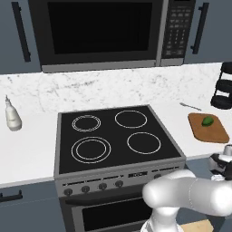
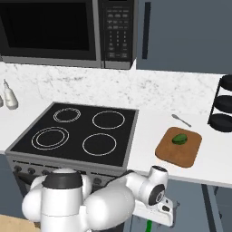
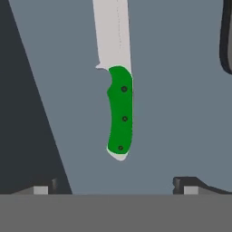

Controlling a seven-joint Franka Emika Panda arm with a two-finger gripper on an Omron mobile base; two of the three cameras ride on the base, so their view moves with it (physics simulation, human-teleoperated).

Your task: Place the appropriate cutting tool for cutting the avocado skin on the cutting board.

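A knife with a green handle [image 3: 120, 113] and a pale blade [image 3: 113, 31] lies flat on a grey surface, straight ahead of my gripper [image 3: 114, 186]. The two fingertips [image 3: 185, 185] stand far apart, so the gripper is open and holds nothing. The handle end stops short of the fingertips. My hand [image 2: 162, 212] hangs low, below the counter's front edge, to the right of the stove. Up on the counter, the bright green avocado [image 1: 207, 121] [image 2: 180, 138] rests on the brown cutting board [image 1: 215, 132] [image 2: 177, 154].
A black four-burner stove [image 1: 113, 136] sits left of the board. A metal spoon or fork [image 2: 181, 120] lies behind the board. A black tiered rack [image 2: 223, 108] stands at the far right, a white bottle [image 1: 12, 115] at the far left, and a microwave [image 1: 99, 31] hangs above.
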